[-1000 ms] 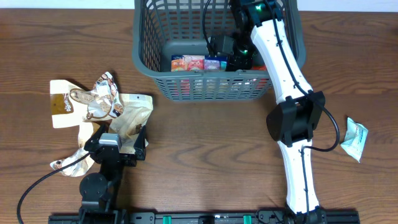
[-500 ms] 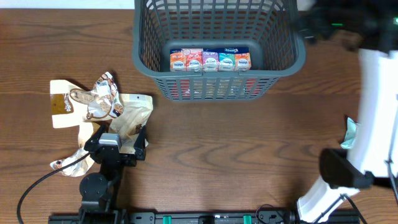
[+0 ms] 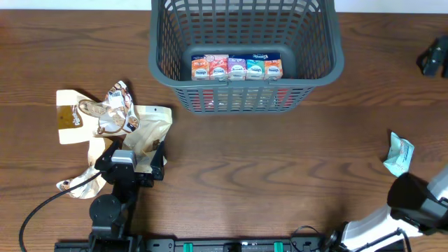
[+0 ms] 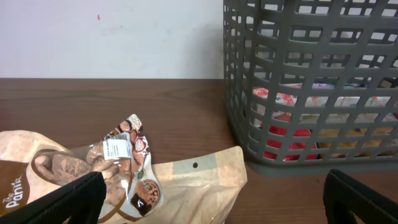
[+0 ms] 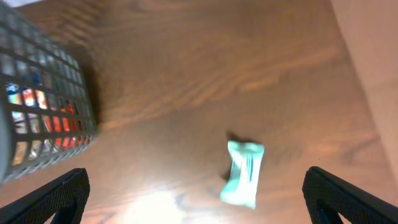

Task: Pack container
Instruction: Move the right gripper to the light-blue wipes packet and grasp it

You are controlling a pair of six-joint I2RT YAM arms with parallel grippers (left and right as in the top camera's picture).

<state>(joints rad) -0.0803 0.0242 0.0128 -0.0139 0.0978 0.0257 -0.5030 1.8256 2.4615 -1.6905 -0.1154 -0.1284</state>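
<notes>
Jaws wide and empty on the right gripper (image 5: 199,208) and left gripper (image 4: 211,205). Centre your right pair across the teal packet's (image 5: 244,181) narrow width before descending; the container (image 3: 336,59) stands far-centre, well apart.

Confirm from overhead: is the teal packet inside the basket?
No, the teal packet lies on the table near its right edge, well apart from the container.
</notes>
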